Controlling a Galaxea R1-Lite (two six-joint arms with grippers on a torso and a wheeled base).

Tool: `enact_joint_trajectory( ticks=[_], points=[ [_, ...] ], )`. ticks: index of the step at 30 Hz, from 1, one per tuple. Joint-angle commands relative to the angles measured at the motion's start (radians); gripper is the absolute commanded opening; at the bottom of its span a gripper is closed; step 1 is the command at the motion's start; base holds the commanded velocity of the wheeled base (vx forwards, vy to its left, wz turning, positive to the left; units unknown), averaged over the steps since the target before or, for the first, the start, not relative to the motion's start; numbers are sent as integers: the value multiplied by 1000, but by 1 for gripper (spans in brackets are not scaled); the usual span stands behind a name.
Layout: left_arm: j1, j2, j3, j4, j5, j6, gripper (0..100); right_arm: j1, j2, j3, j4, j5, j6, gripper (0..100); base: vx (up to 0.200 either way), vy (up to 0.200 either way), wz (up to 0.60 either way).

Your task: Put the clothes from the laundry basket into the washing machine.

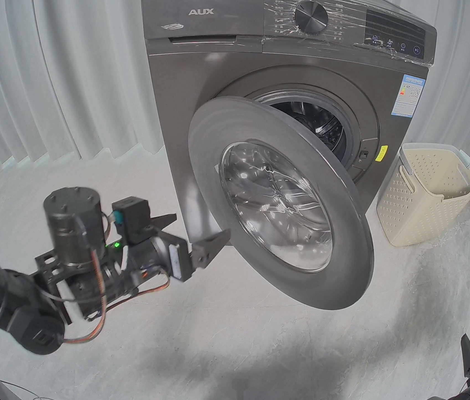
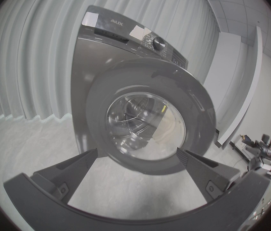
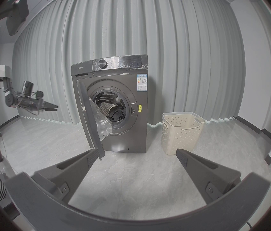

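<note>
The washer door (image 1: 279, 201) is found just ahead of the spread, empty left claw (image 1: 201, 224); the right claw (image 3: 135, 153), likewise spread, is set well apart.

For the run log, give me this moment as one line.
washing machine door open | dark clothes in drum | laundry basket beside it, looks empty | left gripper open by door | right gripper open

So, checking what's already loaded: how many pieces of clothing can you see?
1: a dark garment lying inside the washing machine, past its open door. More may be hidden deeper inside the machine or low in the laundry basket.
</note>
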Motion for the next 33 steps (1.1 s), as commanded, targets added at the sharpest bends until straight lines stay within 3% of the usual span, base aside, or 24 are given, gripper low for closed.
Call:
enact_joint_trajectory(
  ticks=[1,6,7,8,10,14,17,18,20,22,24,25,27,29,30,31,33],
  points=[
    [5,-362,329,-20,-5,60,100,-1,-16,18,0,3,0,100,0,0,0],
    [11,-597,502,2,7,132,100,-4,-16,18,2,-2,-4,100,0,0,0],
    [11,-597,502,2,7,132,100,-4,-16,18,2,-2,-4,100,0,0,0],
    [37,-658,551,6,41,158,100,-4,-16,18,0,-2,-8,100,0,0,0],
    [92,-724,590,12,78,164,100,-3,-16,18,2,-2,5,100,0,0,0],
    [249,-913,591,143,83,165,100,-3,-16,18,-12,6,6,100,0,0,0],
    [310,-1013,591,241,83,165,100,-3,-16,-15,-99,15,25,100,0,0,0],
    [342,-1068,591,308,81,164,100,-1,-16,-70,-161,23,42,100,0,0,0],
    [400,-1223,591,459,75,156,100,2,15,-166,-176,80,51,100,0,0,0],
    [425,-1321,591,571,55,153,100,2,47,-173,-112,167,49,100,0,0,0],
    [425,-1321,591,571,55,153,100,2,47,-173,-112,167,49,100,0,0,0],
    [465,-1422,591,692,29,153,100,0,131,-182,-33,350,49,100,0,0,0],
    [492,-1471,591,746,21,155,100,-4,245,-205,-46,455,48,100,0,0,0],
    [511,-1494,591,767,20,156,100,-3,318,-229,-66,497,48,100,0,0,0],
    [532,-1528,591,796,12,156,100,2,424,-265,-106,543,40,100,0,0,0],
    [537,-1537,591,805,7,156,100,5,453,-274,-116,552,37,100,0,0,0],
    [555,-1600,591,891,-28,156,100,30,622,-326,-190,586,-11,100,0,0,0]
  ],
)
